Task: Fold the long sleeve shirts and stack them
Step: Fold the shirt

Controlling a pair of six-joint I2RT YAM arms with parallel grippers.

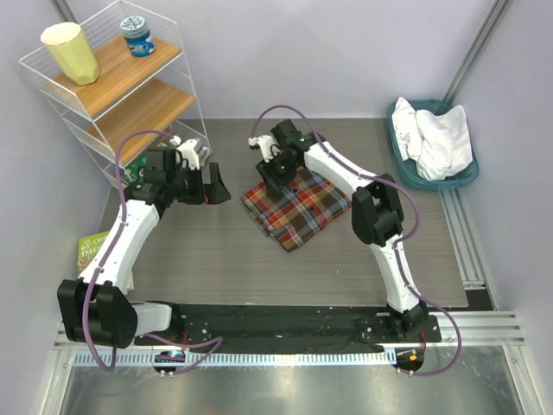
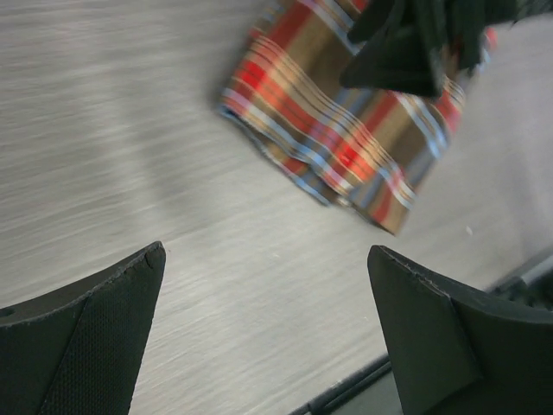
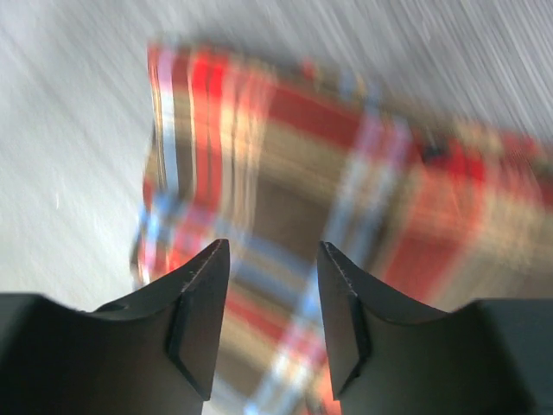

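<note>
The plaid shirt lies folded into a compact rectangle at the middle of the counter, turned so its corners point roughly to 12, 3, 6 and 9 o'clock. The right claw hangs over the shirt's 11 o'clock edge, its jaws partly apart with nothing between them. The blurred wrist view does not show whether its tips touch the cloth. The left claw is near the shirt at 9 o'clock, over bare counter, spread wide and empty. The white shirt lies crumpled in a teal basket at 2 o'clock from the plaid one. At 10 o'clock a wire shelf holds a yellow cup and a blue jar.
</note>
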